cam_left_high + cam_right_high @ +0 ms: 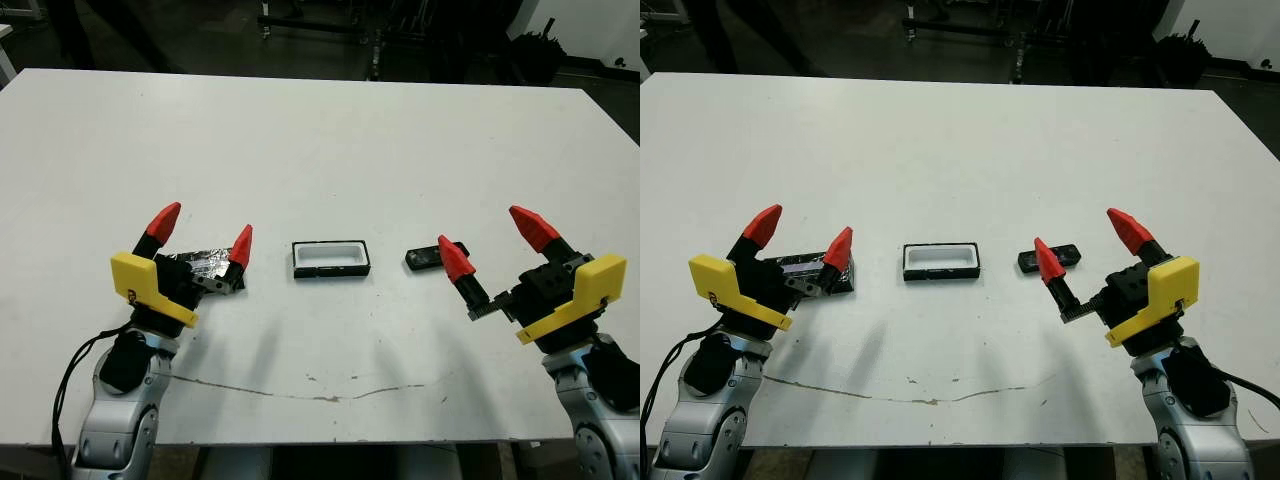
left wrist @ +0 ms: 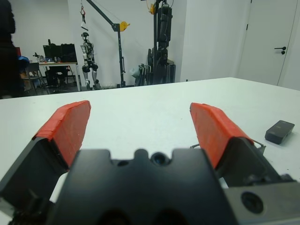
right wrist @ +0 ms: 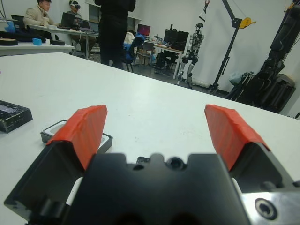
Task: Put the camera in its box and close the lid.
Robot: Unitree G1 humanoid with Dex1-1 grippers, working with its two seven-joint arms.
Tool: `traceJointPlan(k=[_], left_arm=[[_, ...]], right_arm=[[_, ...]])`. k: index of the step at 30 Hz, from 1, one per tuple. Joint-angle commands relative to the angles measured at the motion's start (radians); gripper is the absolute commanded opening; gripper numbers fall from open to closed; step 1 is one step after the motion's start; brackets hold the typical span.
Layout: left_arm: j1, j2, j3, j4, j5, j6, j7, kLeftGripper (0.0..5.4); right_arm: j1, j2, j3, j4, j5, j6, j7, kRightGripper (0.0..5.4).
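Note:
The box (image 1: 331, 258), a shallow black-walled tray with a white inside, lies open near the table's middle. To its right lies the camera (image 1: 422, 259), a small black bar; the inner fingertip of my right gripper (image 1: 494, 243) covers its right end. That gripper is open and holds nothing. Left of the box lies the lid (image 1: 207, 264), shiny and silvery, partly hidden behind my open left gripper (image 1: 202, 235), which hovers over it. The right wrist view shows the box (image 3: 50, 133) behind one red finger (image 3: 83, 129) and the lid (image 3: 13, 116) farther off.
The white table (image 1: 320, 150) stretches wide behind the three things. A thin dark scuff line (image 1: 300, 392) runs along its front edge. Beyond the table stand people at desks (image 3: 112, 28), a small humanoid figure (image 2: 86, 56) and crane stands.

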Motion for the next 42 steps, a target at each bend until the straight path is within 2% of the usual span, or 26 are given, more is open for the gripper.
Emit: traceJointPlan(k=[1, 7, 10, 12, 13, 15, 17, 19, 25, 29, 31, 35, 40, 42], left_arm=[[-0.005, -0.002, 0.001, 0.008, 0.004, -0.001, 0.004, 5.4], [-0.001, -0.003, -0.005, 0.009, 0.012, -0.009, 0.003, 5.4], [0.002, -0.002, -0.008, 0.011, 0.012, -0.013, 0.002, 5.4], [0.005, -0.001, -0.008, 0.002, 0.008, -0.002, 0.004, 5.4], [0.006, -0.002, -0.008, -0.002, 0.007, 0.003, 0.007, 5.4], [0.008, -0.003, -0.008, -0.003, 0.01, 0.002, 0.01, 5.4], [0.011, -0.006, -0.011, -0.002, 0.01, -0.001, 0.011, 5.4], [0.013, -0.01, -0.014, -0.003, -0.001, 0.004, 0.005, 5.4], [0.018, -0.014, -0.018, -0.014, 0.007, 0.014, 0.019, 5.4], [0.018, -0.014, -0.018, -0.015, 0.013, 0.011, 0.024, 5.4], [0.018, -0.014, -0.018, -0.016, 0.013, 0.011, 0.023, 5.4], [0.019, -0.014, -0.017, -0.016, 0.007, 0.017, 0.023, 5.4], [0.017, -0.015, -0.017, -0.014, 0.003, 0.019, 0.02, 5.4], [0.017, -0.016, -0.016, -0.014, -0.001, 0.021, 0.019, 5.4]], right_arm=[[0.0, -0.018, -0.002, 0.0, 0.012, 0.016, 0.012, 5.38], [-0.015, -0.059, -0.012, 0.032, 0.026, 0.0, 0.075, 5.38], [-0.11, -0.172, -0.043, 0.112, 0.024, 0.016, 0.171, 5.38], [-0.238, -0.282, -0.052, 0.226, 0.042, 0.038, 0.288, 5.38], [-0.314, -0.332, -0.042, 0.308, 0.031, 0.024, 0.351, 5.38], [-0.457, -0.403, -0.01, 0.463, 0.031, 0.059, 0.468, 5.38], [-0.608, -0.438, 0.039, 0.657, 0.02, 0.062, 0.603, 5.38], [-0.764, -0.455, 0.114, 0.869, -0.038, 0.003, 0.75, 5.38], [-1.037, -0.431, 0.286, 1.228, -0.205, -0.114, 1.01, 5.38], [-1.146, -0.393, 0.374, 1.375, -0.328, -0.197, 1.053, 5.38], [-1.178, -0.367, 0.396, 1.443, -0.359, -0.223, 1.079, 5.38], [-1.229, -0.316, 0.45, 1.54, -0.437, -0.235, 1.114, 5.38], [-1.235, -0.274, 0.492, 1.574, -0.515, -0.31, 1.093, 5.38], [-1.242, -0.259, 0.509, 1.584, -0.546, -0.292, 1.089, 5.38]])
